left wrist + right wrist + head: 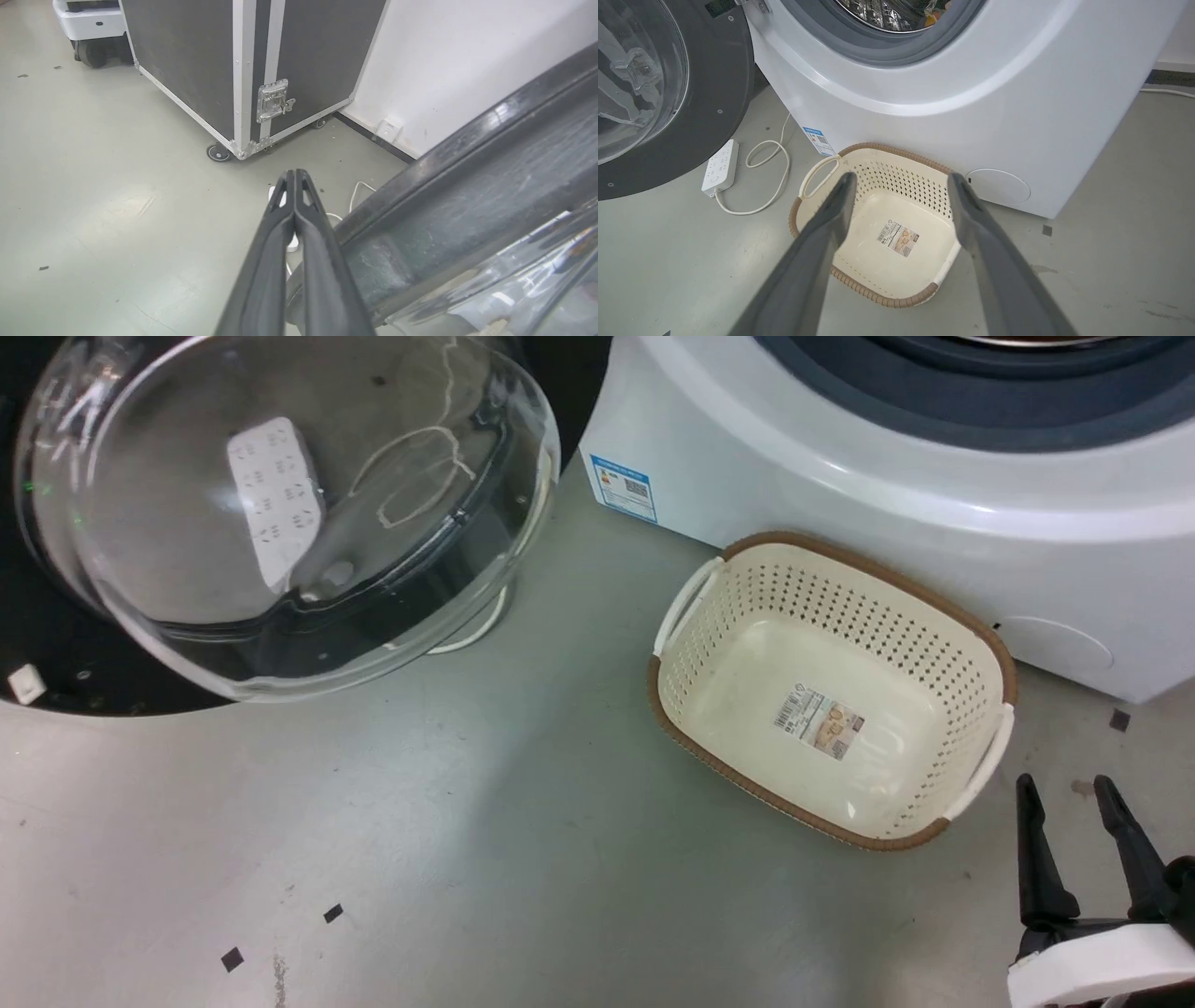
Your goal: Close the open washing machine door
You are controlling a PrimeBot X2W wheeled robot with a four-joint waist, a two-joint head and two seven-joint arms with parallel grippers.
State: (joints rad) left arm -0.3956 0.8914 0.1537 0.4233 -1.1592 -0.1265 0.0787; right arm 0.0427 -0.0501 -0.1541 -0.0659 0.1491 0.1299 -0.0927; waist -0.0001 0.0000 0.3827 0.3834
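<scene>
Door-closing looks to us to be at the point of first contact. The washing machine door [280, 523] stands swung wide open to the left of the washing machine [840, 476], glass bowl towards us and well apart from the porthole. Our left hand [295, 175] is closed, fingers pressed together, just beside the door's black rim; we cannot tell whether it touches. Our right hand [1069, 793] is spread open and empty above the floor, near the cream basket [794, 597]. Next we would need a steady push on the rim, following the hinge's arc until the door latches, minding the basket in front.
</scene>
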